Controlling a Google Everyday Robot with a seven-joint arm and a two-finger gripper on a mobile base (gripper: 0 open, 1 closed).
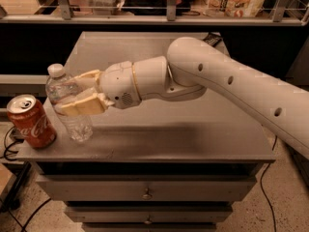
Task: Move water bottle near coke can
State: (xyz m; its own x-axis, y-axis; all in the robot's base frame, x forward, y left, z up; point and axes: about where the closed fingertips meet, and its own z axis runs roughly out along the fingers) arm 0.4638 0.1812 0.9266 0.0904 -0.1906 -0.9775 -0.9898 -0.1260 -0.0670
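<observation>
The water bottle is clear ribbed plastic with a white cap. It stands at the front left of the grey cabinet top, tilted slightly left at the top. The coke can, red with white script and a silver top, stands upright just left of the bottle, near the left front corner. My gripper reaches in from the right at the end of the white arm. Its tan fingers are open around the bottle's middle, one in front and one behind.
The cabinet has drawers below its front edge. A dark shelf rail with boxes and bags runs behind. Cables hang off the left side. The can sits close to the left edge.
</observation>
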